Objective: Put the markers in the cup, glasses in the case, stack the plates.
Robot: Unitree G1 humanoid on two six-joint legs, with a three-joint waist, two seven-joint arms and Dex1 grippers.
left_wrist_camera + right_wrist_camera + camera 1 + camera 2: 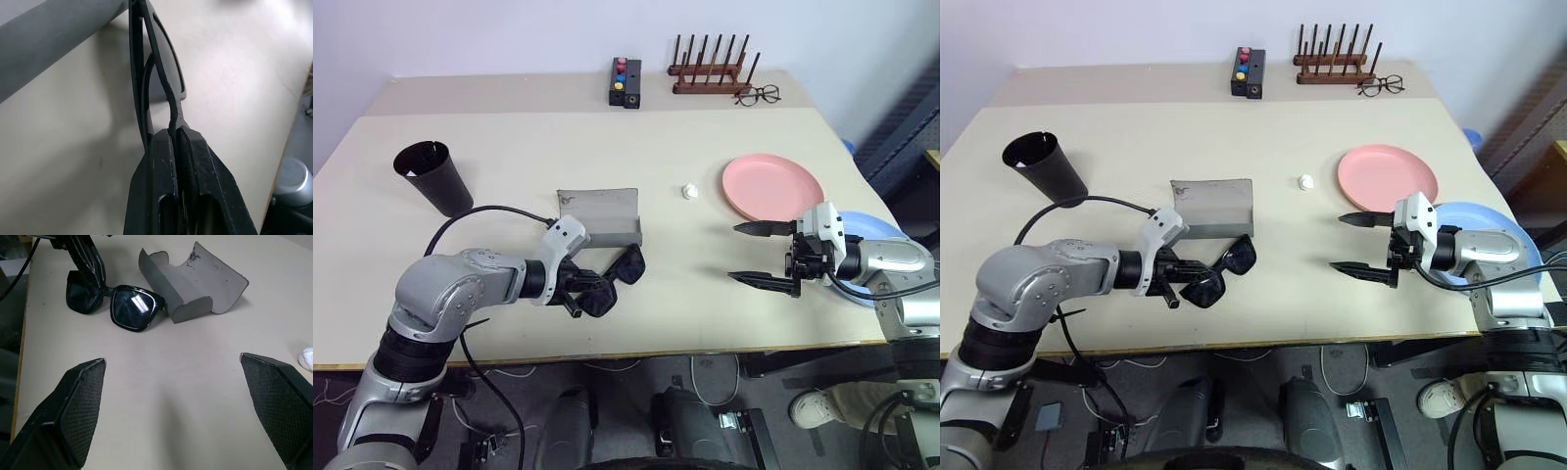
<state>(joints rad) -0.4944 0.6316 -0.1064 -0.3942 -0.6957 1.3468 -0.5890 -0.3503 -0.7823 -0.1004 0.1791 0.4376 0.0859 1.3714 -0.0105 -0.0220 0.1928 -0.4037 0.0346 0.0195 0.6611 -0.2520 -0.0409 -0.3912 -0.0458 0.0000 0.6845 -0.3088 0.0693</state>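
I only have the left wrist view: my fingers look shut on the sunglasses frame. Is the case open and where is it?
Observer: The case lies open on the table, just beyond the glasses held by the left gripper.
Operator: What's the right gripper doing?
Observer: The right gripper hovers open, fingers wide, in front of the pink plate.
Operator: Where's the cup?
Observer: The cup stands tilted at the table's far left.

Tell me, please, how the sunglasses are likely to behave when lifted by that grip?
Pinched at one edge by the left end effector, the sunglasses will probably hang lopsided. The thin frame looks light but may twist. The glossy plastic could slip.
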